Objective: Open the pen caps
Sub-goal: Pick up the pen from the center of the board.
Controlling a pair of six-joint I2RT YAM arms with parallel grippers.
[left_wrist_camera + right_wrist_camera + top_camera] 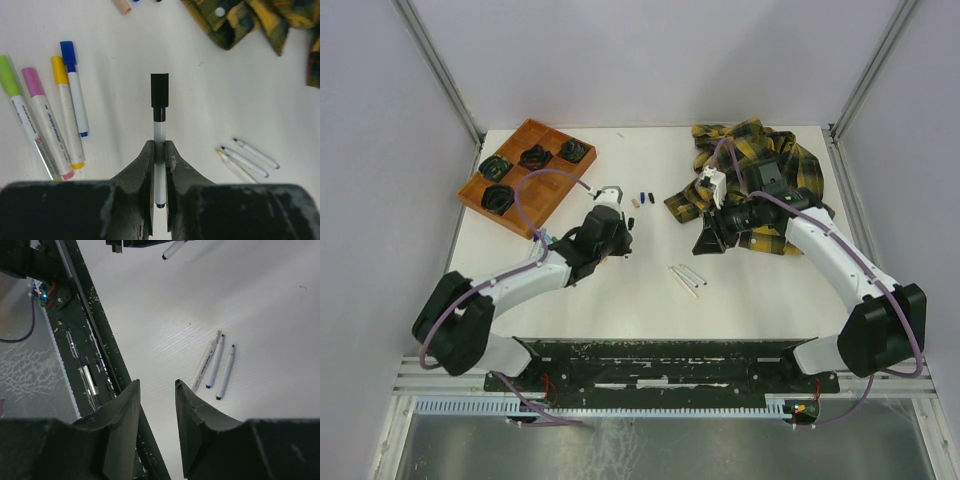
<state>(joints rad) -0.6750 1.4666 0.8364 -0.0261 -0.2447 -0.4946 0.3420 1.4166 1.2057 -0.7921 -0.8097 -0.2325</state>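
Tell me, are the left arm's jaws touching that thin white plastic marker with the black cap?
Touching. The left wrist view shows both jaws clamped on the white marker.

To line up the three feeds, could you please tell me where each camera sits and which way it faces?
Top external: above and behind the robot, looking down on the table; the left arm and right arm show whole.
Left wrist: on the left arm, facing along the left gripper, which clamps a black-capped marker.
Right wrist: on the right arm, facing down toward the table's near edge; the open right gripper shows.
Shared: three uncapped markers appear in all views.
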